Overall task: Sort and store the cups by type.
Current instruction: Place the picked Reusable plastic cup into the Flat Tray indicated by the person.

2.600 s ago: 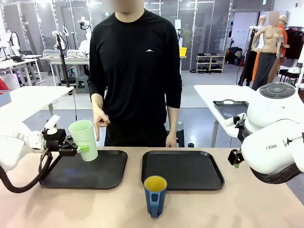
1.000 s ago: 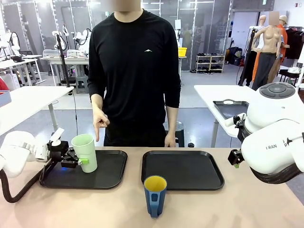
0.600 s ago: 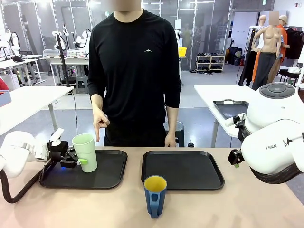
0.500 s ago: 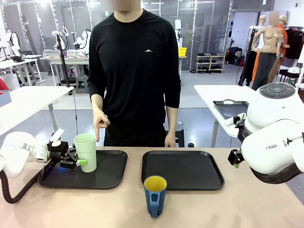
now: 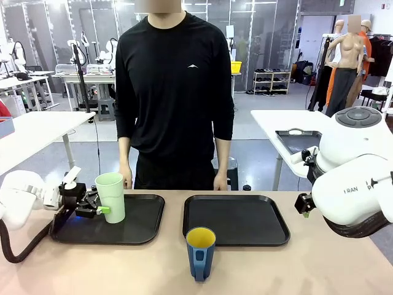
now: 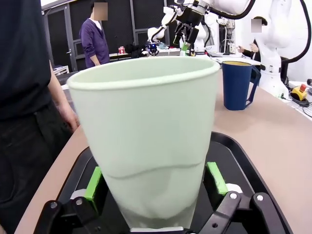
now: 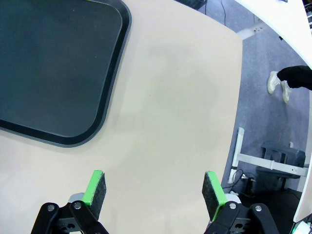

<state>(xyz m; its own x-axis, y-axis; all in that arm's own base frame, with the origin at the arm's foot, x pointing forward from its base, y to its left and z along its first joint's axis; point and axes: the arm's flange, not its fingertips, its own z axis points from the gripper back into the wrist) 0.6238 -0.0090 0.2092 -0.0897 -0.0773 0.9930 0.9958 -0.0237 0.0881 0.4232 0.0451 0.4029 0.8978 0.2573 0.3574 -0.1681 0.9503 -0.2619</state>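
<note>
The tall mint-green tumbler [image 5: 111, 196] stands upright on the left black tray [image 5: 138, 224]. My left gripper [image 5: 103, 210] reaches in from the left at the tumbler's lower half. In the left wrist view the tumbler [image 6: 146, 146] sits between the spread green pads [image 6: 92, 183], and my left gripper [image 6: 153, 183] is open around it. The dark blue mug [image 5: 200, 252] with a yellow inside stands on the bare table near the front, and the left wrist view has the mug [image 6: 237, 83] farther off. My right gripper [image 7: 155, 187] is open over bare tabletop, beside the right tray [image 7: 48, 73].
A second black tray [image 5: 236, 218] lies right of centre with nothing on it. The person [image 5: 175, 92] stands at the far edge with both hands hanging at the table's rim. My right arm's bulk [image 5: 356, 184] hangs over the table's right side.
The tumbler came down onto the left tray and now stands upright, with the fingers spread around it. The person's pointing hand has dropped to their side.
</note>
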